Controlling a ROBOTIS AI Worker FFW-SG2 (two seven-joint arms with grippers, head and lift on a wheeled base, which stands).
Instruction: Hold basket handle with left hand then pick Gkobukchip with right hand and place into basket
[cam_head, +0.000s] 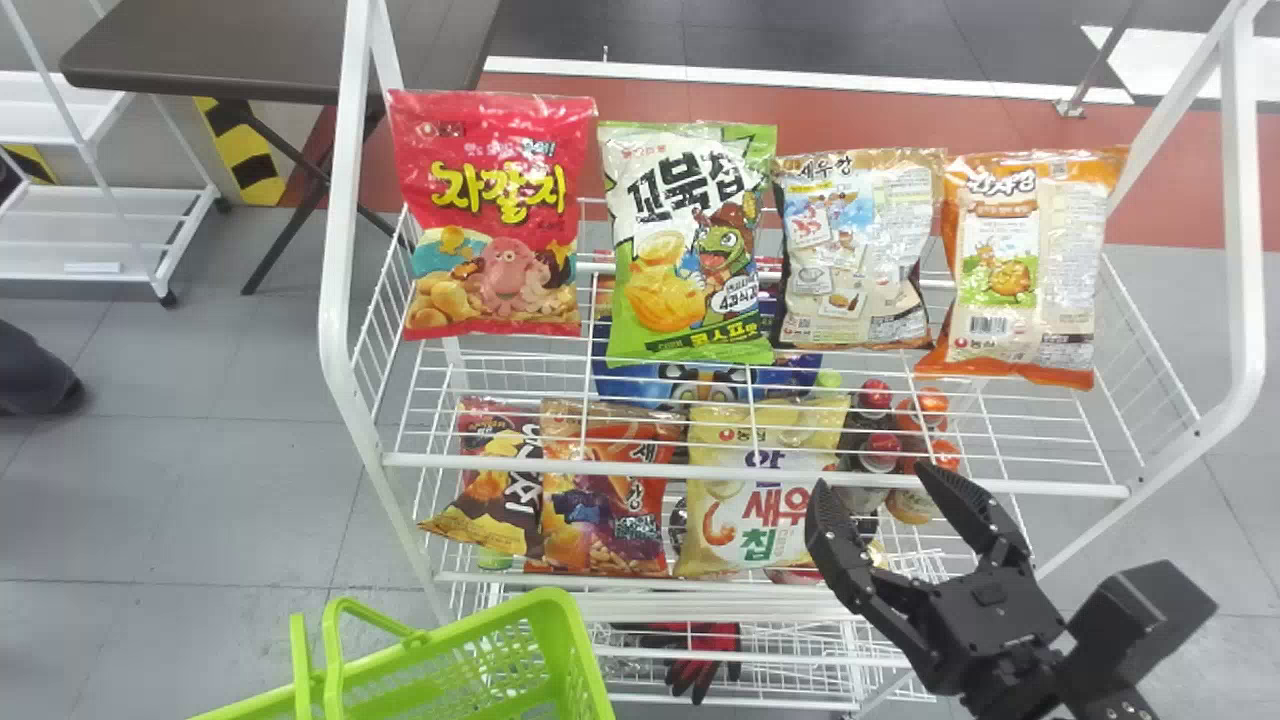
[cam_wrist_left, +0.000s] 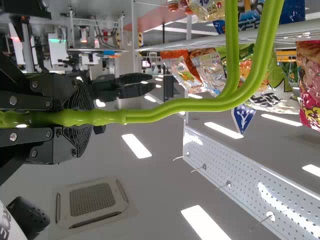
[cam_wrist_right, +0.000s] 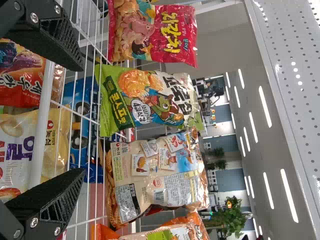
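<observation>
In the head view my right gripper (cam_head: 868, 480) stands open before the rack's lower front, with nothing between its fingers. The Gkobukchip bag (cam_head: 690, 245), green and white, stands on the upper shelf between a red bag and a beige one. The right wrist view shows the open gripper (cam_wrist_right: 80, 120) with the Gkobukchip bag (cam_wrist_right: 150, 100) beyond its fingers, behind the wire front. The green basket (cam_head: 570, 640) is at the head view's bottom edge. In the left wrist view my left gripper (cam_wrist_left: 75, 117) is shut on the green basket handle (cam_wrist_left: 170, 107).
The white wire rack (cam_head: 760, 475) has a front rail below the upper bags. An orange bag (cam_head: 1030, 265) stands at its right end, more snack bags and bottles on the lower shelf. A dark table (cam_head: 280, 50) is behind at the left.
</observation>
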